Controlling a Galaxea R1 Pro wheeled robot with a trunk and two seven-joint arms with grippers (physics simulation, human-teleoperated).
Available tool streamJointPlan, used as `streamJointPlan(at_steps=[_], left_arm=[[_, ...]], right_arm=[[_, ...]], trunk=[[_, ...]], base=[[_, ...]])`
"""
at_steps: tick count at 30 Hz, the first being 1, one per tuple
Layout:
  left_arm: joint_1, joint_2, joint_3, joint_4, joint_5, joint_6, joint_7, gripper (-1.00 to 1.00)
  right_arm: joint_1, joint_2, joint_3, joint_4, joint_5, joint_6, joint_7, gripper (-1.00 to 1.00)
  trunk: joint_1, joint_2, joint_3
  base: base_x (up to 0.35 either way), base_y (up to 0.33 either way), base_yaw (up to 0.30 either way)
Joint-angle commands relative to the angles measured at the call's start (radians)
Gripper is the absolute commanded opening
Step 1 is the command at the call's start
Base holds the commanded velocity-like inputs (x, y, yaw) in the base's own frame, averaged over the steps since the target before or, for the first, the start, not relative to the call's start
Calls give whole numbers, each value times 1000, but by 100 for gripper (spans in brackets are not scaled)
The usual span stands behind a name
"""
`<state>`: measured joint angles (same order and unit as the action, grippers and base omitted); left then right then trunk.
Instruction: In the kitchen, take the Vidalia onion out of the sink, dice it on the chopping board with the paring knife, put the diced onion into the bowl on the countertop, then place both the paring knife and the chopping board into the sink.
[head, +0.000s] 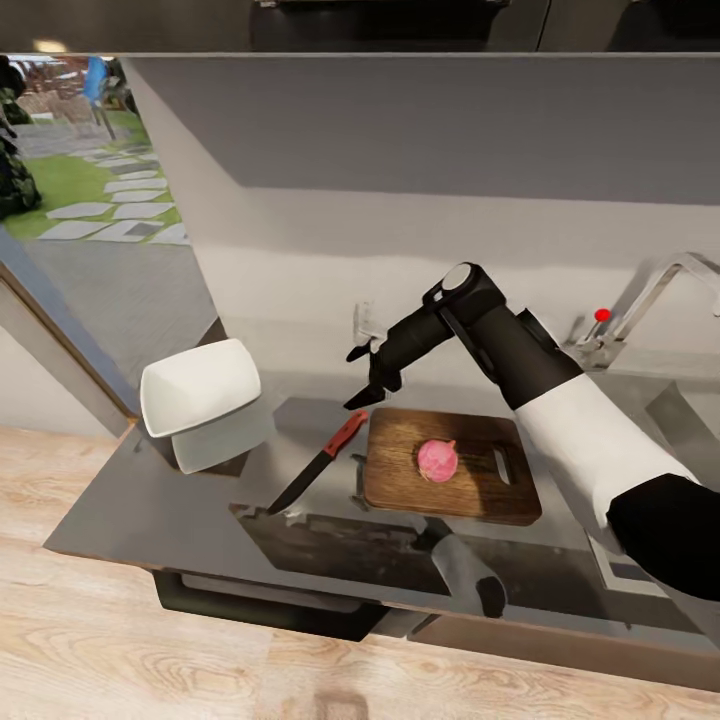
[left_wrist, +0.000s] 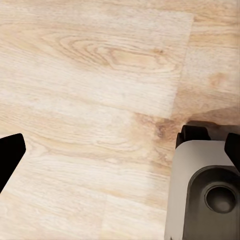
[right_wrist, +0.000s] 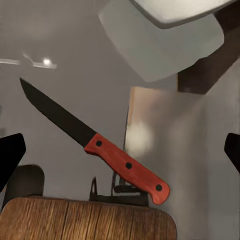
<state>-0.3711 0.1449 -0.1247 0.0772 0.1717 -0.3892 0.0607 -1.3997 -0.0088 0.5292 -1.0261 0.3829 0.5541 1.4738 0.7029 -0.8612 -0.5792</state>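
Observation:
A pink round onion (head: 438, 460) sits whole on the brown chopping board (head: 470, 490), whose slot handle faces right. The paring knife (head: 320, 462) lies on the grey countertop (head: 140, 510) just left of the board, with its red handle (right_wrist: 127, 167) by the board's (right_wrist: 85, 220) corner and its dark blade (right_wrist: 55, 115) pointing away. My right gripper (head: 365, 385) hovers open a little above the handle end, its fingers (right_wrist: 10, 157) spread wide with nothing between them. The white bowl (head: 200, 390) stands at the counter's left. My left gripper (left_wrist: 120, 150) is open over the wooden floor.
The chrome faucet (head: 655, 295) with its red knob (head: 602, 314) rises at the right, beside the sink's edge (head: 685, 405). A grey wall backs the counter. A window at the left gives onto a garden. Wooden floor (head: 200, 650) lies in front of the cabinets.

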Motion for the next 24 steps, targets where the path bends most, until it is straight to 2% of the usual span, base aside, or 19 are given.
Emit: streamJointPlan(at_steps=[1,7,10,15,24], left_arm=[[-2,-1,-9,4,8,-7,1,100],[-2,-4,-9,4,8,-7,1,100],[-2,-6,-9,4,8,-7,1,100],[-2,-6,-9,4,8,-7,1,100],[-2,-7,-9,4,8,-7,1,100]], right_arm=[[-1,0,1,-1,4,10,4,100],[1,6,8,5,4,9,-7,100],[1,7,42,15,4,9,-38,100],[2,6,71,48,4,9,-54,100],[2,3,79,89,4,7,-58,100]], trunk=[[0,-1,-1],[0,-1,-1],[0,-1,-2],[0,-1,-3],[0,-1,-3]], base=[[0,0,0],[0,0,0],[0,0,87],[0,0,137],[0,0,23]])
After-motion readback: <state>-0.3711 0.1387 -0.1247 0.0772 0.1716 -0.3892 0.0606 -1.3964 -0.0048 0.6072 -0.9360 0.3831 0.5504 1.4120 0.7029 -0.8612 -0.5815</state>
